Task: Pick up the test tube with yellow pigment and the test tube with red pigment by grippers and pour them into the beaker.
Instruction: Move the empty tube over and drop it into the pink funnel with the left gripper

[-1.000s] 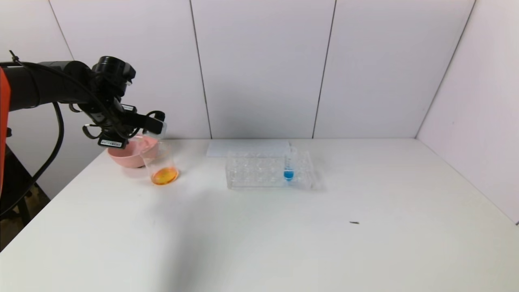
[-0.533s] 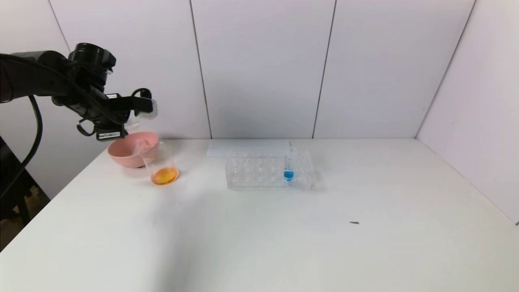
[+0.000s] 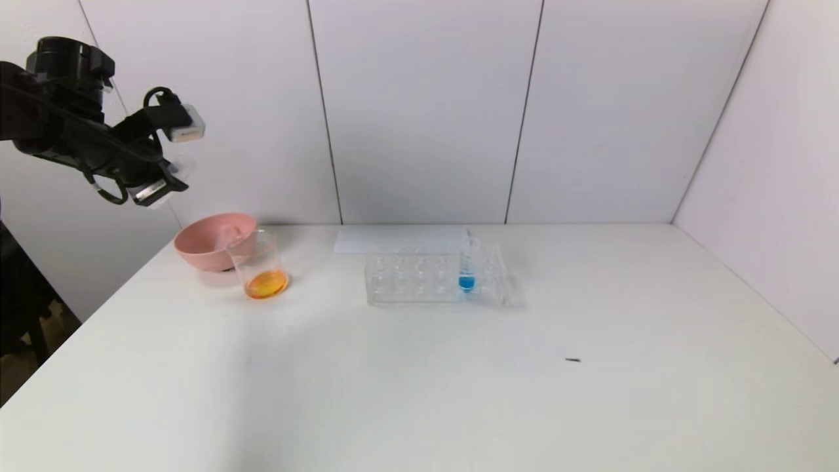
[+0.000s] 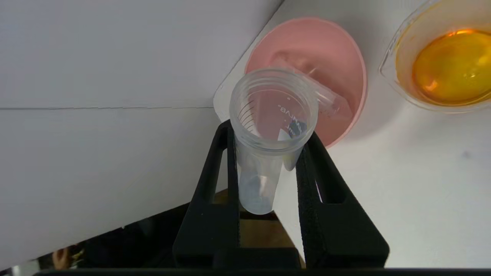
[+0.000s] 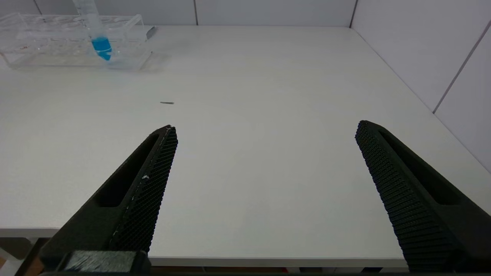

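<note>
The left gripper (image 4: 268,168), raised above the worktop's far-left corner, pinches an empty clear test tube (image 4: 268,130); which pigment it held cannot be told. Below it, the pink bowl (image 3: 208,241) holds what looks like another empty tube (image 4: 326,97). The beaker (image 3: 259,264), beside the bowl, contains orange liquid (image 3: 265,284). Mid-table near the far edge, the tube rack (image 3: 432,275) holds a blue-liquid tube (image 3: 467,265). The right gripper (image 5: 264,172) hangs spread wide over the near edge.

Walls (image 3: 419,111): pale panels, thin vertical seams, meeting at right corner.
Table (image 3: 459,380): white, matte, soft shadows.
Floor (image 3: 26,367): brownish, dim, beyond table's left edge.
</note>
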Controlling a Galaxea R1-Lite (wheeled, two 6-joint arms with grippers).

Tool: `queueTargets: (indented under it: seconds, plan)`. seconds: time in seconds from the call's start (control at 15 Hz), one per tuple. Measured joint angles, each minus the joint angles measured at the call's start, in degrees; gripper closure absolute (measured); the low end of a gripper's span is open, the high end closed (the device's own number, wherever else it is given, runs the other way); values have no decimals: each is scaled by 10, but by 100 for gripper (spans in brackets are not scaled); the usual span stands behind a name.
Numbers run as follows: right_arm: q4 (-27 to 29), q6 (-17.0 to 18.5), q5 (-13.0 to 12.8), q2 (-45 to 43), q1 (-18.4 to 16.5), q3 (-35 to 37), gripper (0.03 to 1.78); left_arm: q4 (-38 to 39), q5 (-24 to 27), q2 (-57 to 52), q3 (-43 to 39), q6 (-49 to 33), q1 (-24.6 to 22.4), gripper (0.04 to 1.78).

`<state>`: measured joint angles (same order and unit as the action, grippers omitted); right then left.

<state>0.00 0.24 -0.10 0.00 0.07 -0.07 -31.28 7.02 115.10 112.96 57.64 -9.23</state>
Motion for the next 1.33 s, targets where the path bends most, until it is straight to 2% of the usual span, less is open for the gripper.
queueTargets:
  seconds: [0.33, 0.6, 0.8, 1.13, 1.33]
  plan:
    - [0, 0, 0, 0, 0, 0, 11, 60, 19, -8, -26, -177, -21, 138]
    - [0, 0, 0, 0, 0, 0, 11, 196, 18, -11, -104, -320, -31, 138]
    - [0, 0, 0, 0, 0, 0, 11, 302, 18, -9, -154, -392, -35, 138]
    - [0, 0, 0, 0, 0, 0, 11, 325, 18, 3, -177, -466, -36, 138]
    - [0, 0, 0, 0, 0, 0, 11, 324, 25, 17, -173, -476, -34, 138]
